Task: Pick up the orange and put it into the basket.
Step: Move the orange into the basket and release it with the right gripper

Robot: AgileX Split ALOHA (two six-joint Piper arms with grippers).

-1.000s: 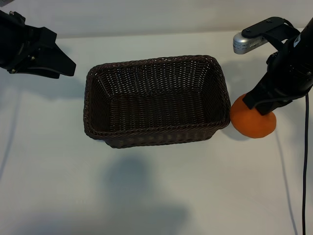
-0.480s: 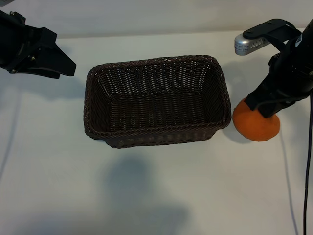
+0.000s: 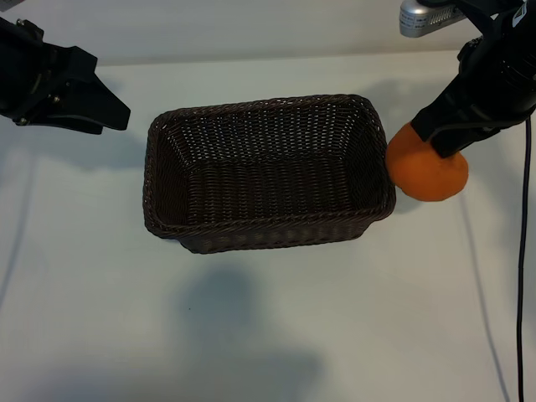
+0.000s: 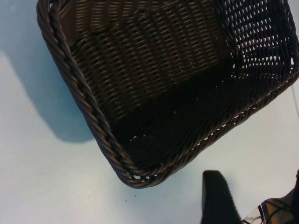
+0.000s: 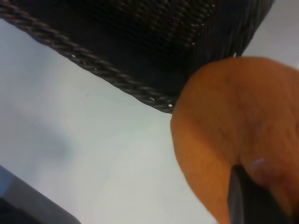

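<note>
The orange [image 3: 427, 172] hangs off the table just beside the right end of the dark-brown wicker basket [image 3: 268, 228]. My right gripper [image 3: 446, 138] is shut on the top of it from above; the knobby neck is hidden under the fingers. In the right wrist view the orange [image 5: 233, 121] fills the near side, with one dark finger [image 5: 247, 198] pressed into its top and the basket's braided rim [image 5: 117, 81] just beyond. The basket holds nothing. My left gripper [image 3: 113, 113] is parked open at the far left, and one of its fingers [image 4: 217, 200] shows above the table near a basket corner [image 4: 135, 175].
The white table [image 3: 268, 335] spreads out in front of the basket, crossed by soft shadows. A cable [image 3: 523, 276] hangs down at the right edge. The right arm's silver wrist camera [image 3: 423, 15] sits at the top right.
My right gripper has risen with the orange, lifting it off the table and carrying it slightly toward the basket's right rim. The left arm has stayed still.
</note>
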